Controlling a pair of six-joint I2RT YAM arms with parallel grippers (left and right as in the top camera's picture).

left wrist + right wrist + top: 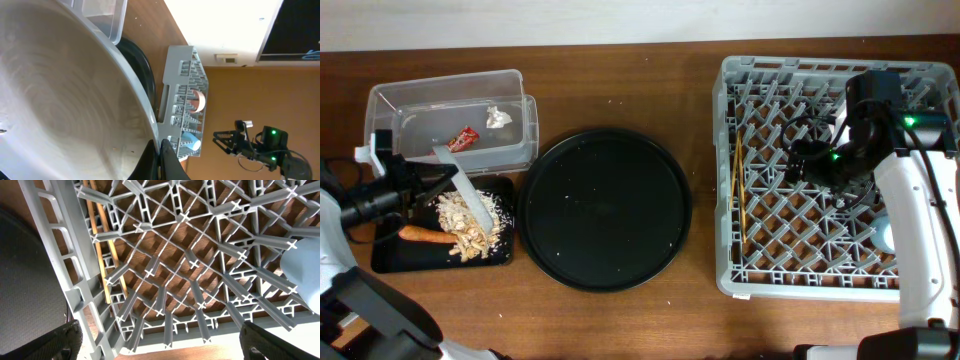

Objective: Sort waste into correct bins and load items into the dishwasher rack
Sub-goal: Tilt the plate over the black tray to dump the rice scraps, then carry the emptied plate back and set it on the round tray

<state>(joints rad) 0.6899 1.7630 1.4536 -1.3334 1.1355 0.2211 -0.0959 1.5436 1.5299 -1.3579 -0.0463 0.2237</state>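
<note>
My left gripper (438, 186) (161, 156) is shut on the rim of the pale grey-white plate (472, 203) (60, 95). It holds the plate tilted on edge over the black rectangular tray (390, 255). Beige food scraps (468, 228) and the orange carrot (424, 236) lie on that tray. The clear tub (395, 105) holds the red wrapper (465, 138) and the white scrap (498, 117). My right gripper (817, 162) (160, 340) is open and empty above the grey rack (730, 150) (55, 245). The rack holds the chopsticks (740, 195) (102, 240), the blue cup (885, 236) (306, 272) (191, 143) and the bowl (199, 100).
A large round black tray (605, 208) lies between the bins and the rack, its edge showing in the left wrist view (140, 60). The right arm covers part of the rack's right side in the overhead view.
</note>
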